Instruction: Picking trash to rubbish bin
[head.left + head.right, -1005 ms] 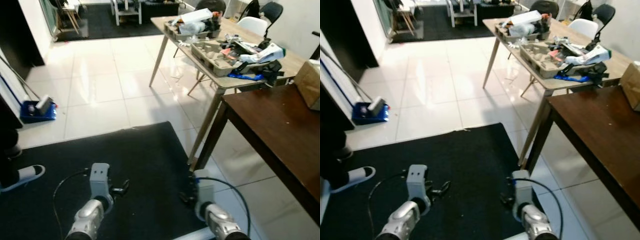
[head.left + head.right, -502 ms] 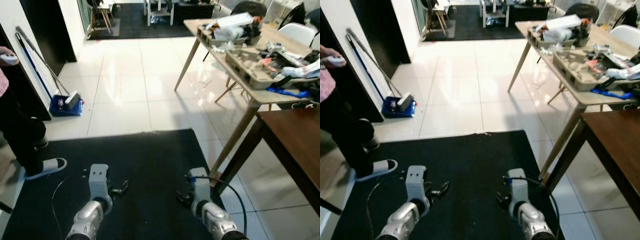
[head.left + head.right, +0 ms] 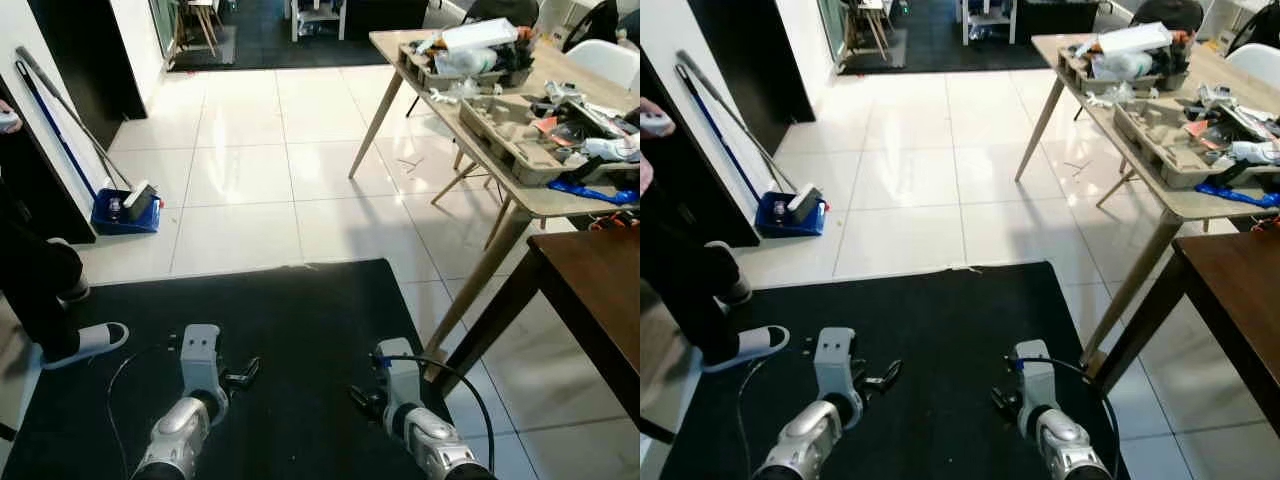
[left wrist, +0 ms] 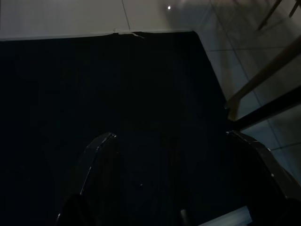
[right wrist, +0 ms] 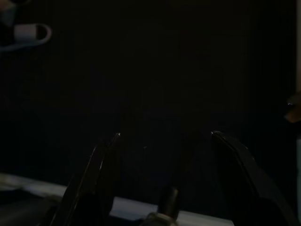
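Note:
Both silver arms hang low over a black floor mat (image 3: 290,330). My left gripper (image 3: 245,375) points inward above the mat, and the left wrist view shows my left gripper (image 4: 171,139) open with nothing between its two black fingers. My right gripper (image 3: 362,398) hangs near the mat's right side, and the right wrist view shows my right gripper (image 5: 164,136) open and empty as well. Cardboard trays and mixed clutter (image 3: 500,110) lie on the light wooden table (image 3: 470,170) at the right. I cannot make out a rubbish bin.
A dark brown table (image 3: 600,300) stands at the near right, its leg beside the mat. A blue dustpan (image 3: 125,210) and a long broom handle (image 3: 55,110) lean at the left wall. A person's leg and a slipper (image 3: 85,342) are at the mat's left edge. White tiles (image 3: 260,170) stretch ahead.
The whole view has swung, so the camera turned left; the person and the dustpan now sit further in frame. Both arms hang as before.

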